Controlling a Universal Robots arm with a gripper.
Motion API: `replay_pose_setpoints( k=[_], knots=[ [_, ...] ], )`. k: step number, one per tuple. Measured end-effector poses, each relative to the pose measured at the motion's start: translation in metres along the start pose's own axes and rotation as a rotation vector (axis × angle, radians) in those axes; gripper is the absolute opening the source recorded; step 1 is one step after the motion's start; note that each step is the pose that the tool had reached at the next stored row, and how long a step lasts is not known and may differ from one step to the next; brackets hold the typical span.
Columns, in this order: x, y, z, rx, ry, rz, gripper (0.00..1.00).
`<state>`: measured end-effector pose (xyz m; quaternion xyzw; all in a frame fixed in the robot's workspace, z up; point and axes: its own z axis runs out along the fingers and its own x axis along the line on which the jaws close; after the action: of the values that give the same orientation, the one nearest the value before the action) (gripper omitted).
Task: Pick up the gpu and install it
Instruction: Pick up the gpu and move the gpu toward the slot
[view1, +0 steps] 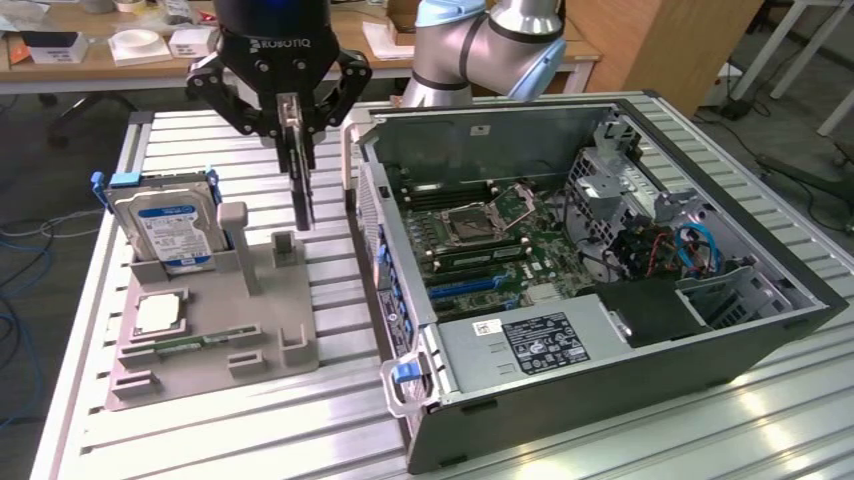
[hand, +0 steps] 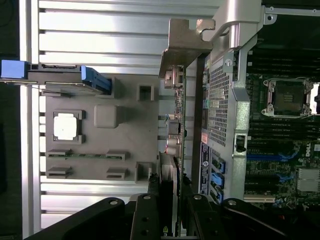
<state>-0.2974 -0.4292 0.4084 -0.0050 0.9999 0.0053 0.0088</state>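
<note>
Since the end effector (view1: 294, 128) grips only the upper end of the gpu (view1: 303, 195), hanging edge-on just outside the case (view1: 601, 400) wall, I'd worry it pivots, clips the case rim, or meets the blue slots (view1: 461, 290) inside skewed.

My silver-grey metal arm (view1: 497, 45) is a run of smooth tubes joined by rounded pale blue plastic caps (view1: 447, 12), and it ends in a glossy black cylindrical wrist (view1: 274, 15). From there I have the black metal gripper (view1: 296, 135), its housing printed with white block lettering (view1: 278, 44) and flanked by angular black linkage bars (view1: 214, 85). Through the wrist view I see its matte black hinged finger links (hand: 145, 220), each dotted with small round silver screw heads (hand: 145, 198).
</note>
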Motion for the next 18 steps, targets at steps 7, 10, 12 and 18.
replay_pose_setpoints(
  k=[7,10,12,18],
  knots=[
    [-0.002,0.0,0.0,0.0,0.0,0.0,0.27],
    [-0.0027,0.0,0.0,0.0,0.0,0.0,0.27],
    [-0.0033,0.0,0.0001,0.0,-0.0001,0.0,0.27],
    [-0.005,0.0,0.0001,0.0,0.0,0.0,0.27]
  ],
)
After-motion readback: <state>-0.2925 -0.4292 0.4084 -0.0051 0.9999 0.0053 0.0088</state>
